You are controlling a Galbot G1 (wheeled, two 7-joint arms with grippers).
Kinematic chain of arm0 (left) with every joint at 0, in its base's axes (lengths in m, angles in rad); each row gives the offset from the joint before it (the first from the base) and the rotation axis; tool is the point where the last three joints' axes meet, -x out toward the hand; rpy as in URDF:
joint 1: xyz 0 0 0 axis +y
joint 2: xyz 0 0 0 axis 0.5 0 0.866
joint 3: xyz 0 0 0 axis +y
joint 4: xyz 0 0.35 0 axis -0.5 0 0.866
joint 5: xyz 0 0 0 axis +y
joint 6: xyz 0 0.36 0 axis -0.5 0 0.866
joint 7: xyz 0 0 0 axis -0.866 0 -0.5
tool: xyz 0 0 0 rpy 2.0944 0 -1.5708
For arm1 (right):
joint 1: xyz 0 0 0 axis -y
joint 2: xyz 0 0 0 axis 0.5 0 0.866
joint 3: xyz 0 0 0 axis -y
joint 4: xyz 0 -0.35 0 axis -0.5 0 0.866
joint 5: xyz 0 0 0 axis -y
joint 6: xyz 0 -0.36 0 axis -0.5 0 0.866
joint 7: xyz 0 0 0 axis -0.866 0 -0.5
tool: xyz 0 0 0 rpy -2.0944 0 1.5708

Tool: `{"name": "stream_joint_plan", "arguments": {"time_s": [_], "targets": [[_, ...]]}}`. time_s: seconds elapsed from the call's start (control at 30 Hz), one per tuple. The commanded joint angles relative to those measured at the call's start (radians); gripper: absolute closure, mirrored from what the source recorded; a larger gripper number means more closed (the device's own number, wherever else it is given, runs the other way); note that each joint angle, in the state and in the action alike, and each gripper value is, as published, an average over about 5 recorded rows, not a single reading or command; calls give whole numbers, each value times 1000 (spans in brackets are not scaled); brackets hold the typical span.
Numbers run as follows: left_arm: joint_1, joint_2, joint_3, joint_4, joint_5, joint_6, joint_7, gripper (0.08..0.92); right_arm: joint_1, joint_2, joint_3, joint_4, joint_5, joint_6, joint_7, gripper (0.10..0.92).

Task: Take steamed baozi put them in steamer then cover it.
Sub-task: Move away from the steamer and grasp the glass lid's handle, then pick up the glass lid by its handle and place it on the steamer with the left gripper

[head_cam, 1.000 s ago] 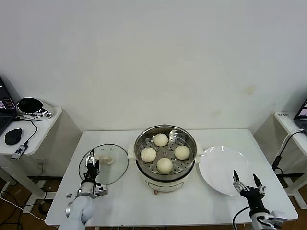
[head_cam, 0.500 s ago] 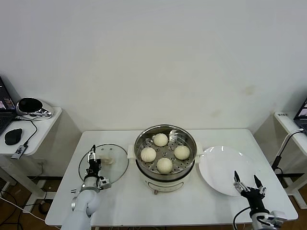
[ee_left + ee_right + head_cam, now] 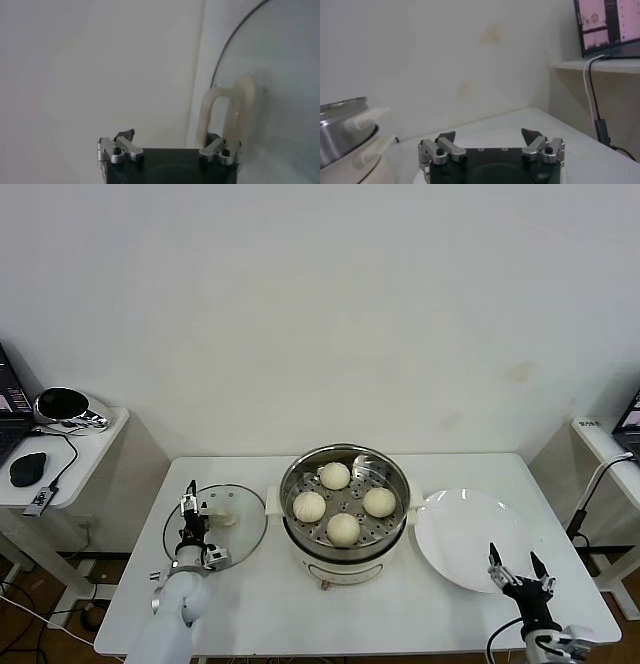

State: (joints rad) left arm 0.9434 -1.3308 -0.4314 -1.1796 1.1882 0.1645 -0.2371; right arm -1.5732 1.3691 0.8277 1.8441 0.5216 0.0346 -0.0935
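Left gripper (image 3: 189, 507), jaws apart, hangs over the cover's (image 3: 240, 542) left part by its handle (image 3: 223, 114), gripping nothing. Four baozi (image 3: 343, 527) sit in the uncovered steamer (image 3: 300, 559). Right gripper (image 3: 518, 570) waits open at the plate's (image 3: 455, 529) near edge.

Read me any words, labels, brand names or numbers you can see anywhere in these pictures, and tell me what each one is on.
No text can be read in these pictures.
Laptop screen on the side table: pink display with small dark marks, too blurred to read.
Steamer, cover, white plate: no labels or markings visible.
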Motion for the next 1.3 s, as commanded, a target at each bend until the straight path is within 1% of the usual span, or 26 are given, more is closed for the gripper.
{"name": "stream_joint_plan", "arguments": {"time_s": [0.03, 0.53, 0.63, 0.7, 0.8, 0.9, 0.97, 1.07, 1.13, 1.2, 1.3], "targets": [[-9, 0, 2, 36, -3, -14, -22, 268, -8, 1, 2, 4, -2, 2, -1, 203], [19, 15, -6, 41, 3, -48, -41, 701, -20, -18, 6, 9, -4, 3, -2, 203], [27, 18, -11, 27, 4, -47, -37, 787, -16, -17, 6, 11, -3, 1, -2, 203], [42, 21, -15, -1, 2, -35, -28, 830, -13, -16, 5, 13, -2, 0, -2, 203], [85, 26, -25, -86, -12, 6, 8, 851, -7, -19, 0, 12, -2, 2, -4, 203], [142, 32, -38, -215, -39, 68, 66, 851, 1, -23, -4, 13, 3, 1, -4, 203], [184, 34, -47, -310, -48, 145, 113, 851, 8, -25, -4, 19, 11, -6, -2, 203], [238, 31, -55, -445, -41, 300, 180, 851, 18, -27, -5, 29, 23, -21, -5, 203], [266, 29, -59, -526, -33, 381, 215, 851, 23, -28, -6, 34, 25, -29, -9, 203], [290, 27, -66, -593, -23, 419, 233, 851, 26, -28, -10, 39, 24, -34, -11, 203], [320, 30, -75, -656, -1, 439, 224, 851, 28, -27, -15, 50, 20, -43, -12, 203]]}}
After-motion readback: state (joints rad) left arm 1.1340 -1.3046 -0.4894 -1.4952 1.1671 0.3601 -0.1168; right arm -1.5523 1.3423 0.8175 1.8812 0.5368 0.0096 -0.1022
